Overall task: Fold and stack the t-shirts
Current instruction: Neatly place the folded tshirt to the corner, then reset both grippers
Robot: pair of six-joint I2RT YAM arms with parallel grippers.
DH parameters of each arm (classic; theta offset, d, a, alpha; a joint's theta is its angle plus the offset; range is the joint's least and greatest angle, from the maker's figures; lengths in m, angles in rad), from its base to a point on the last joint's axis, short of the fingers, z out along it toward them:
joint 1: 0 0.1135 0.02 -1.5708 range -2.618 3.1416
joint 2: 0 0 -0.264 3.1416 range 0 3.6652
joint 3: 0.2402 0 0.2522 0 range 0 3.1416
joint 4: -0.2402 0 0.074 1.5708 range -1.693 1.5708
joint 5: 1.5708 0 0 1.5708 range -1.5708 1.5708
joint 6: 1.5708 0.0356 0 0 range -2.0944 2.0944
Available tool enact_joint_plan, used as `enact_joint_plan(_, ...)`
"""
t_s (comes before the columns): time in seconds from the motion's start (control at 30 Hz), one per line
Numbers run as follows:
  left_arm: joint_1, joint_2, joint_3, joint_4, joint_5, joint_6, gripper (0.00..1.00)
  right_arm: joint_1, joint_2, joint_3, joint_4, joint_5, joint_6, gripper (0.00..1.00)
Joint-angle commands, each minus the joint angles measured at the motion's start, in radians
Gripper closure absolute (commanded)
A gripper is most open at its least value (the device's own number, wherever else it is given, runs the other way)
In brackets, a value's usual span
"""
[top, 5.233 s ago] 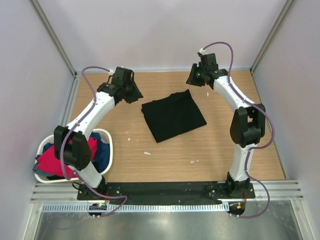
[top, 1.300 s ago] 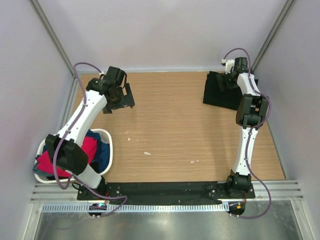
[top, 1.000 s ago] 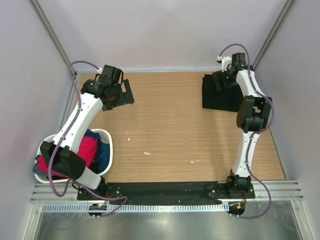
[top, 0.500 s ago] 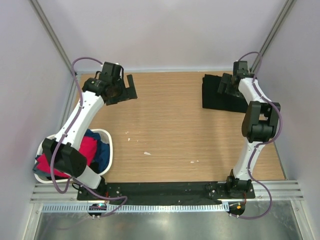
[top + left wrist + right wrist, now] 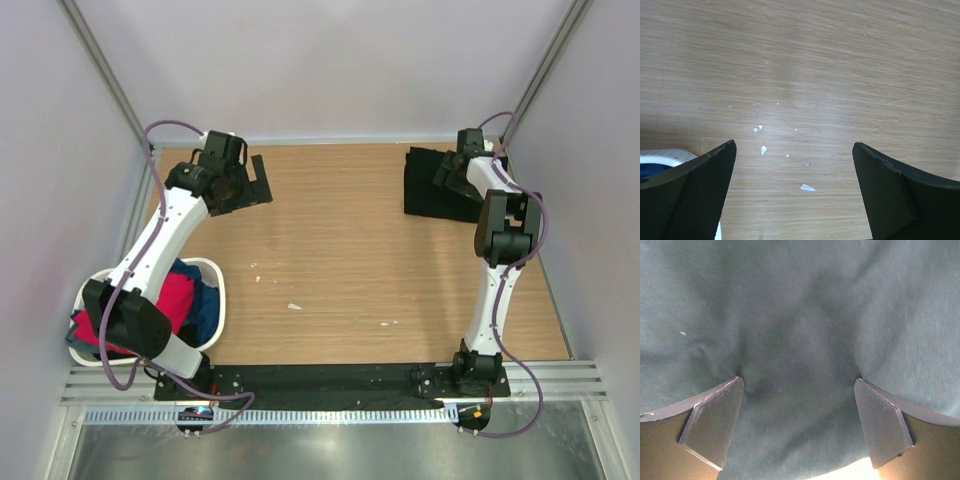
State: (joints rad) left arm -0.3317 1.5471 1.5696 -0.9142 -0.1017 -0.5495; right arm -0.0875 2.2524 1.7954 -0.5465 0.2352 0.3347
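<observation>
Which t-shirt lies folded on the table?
The black cloth t-shirt at the far right corner; the red t-shirt and blue t-shirt sit in the white plastic basket.

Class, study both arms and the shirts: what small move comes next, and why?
Probably keep the right gripper working low at the black shirt while the left one waits. The black shirt lies folded in the far right corner, the left gripper is open and empty over the table, and the red one lies bunched in the basket.

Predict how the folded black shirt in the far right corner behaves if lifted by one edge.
Likely floppy: the black t-shirt shows soft creases, so the layers would probably droop and unfold. Probably light for its size, being thin cloth. Pushed, it may bunch rather than slide on the wooden table.
</observation>
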Motion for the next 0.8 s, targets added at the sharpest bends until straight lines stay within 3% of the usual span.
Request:
enact_joint_plan(0.0, 0.006, -0.105, -0.014, 0.02, -0.079, -0.029, 0.0, -0.009, 0.061, 0.044, 0.039, 0.019, -0.083, 0.0)
enact_joint_plan(0.43, 0.011, -0.139, -0.011, -0.041, -0.132, 0.013, 0.0, -0.074, 0.059, 0.059, 0.042, -0.033, -0.295, 0.0)
enact_joint_plan(0.63, 0.023, -0.104, 0.047, -0.058, -0.069, 0.043, 0.0, -0.067, -0.146, 0.044, -0.006, -0.099, -0.275, 0.0)
enact_joint_plan(0.77, 0.025, -0.055, 0.17, -0.089, 0.008, 0.051, 0.0, -0.064, -0.335, 0.113, -0.067, -0.152, -0.247, 0.0)
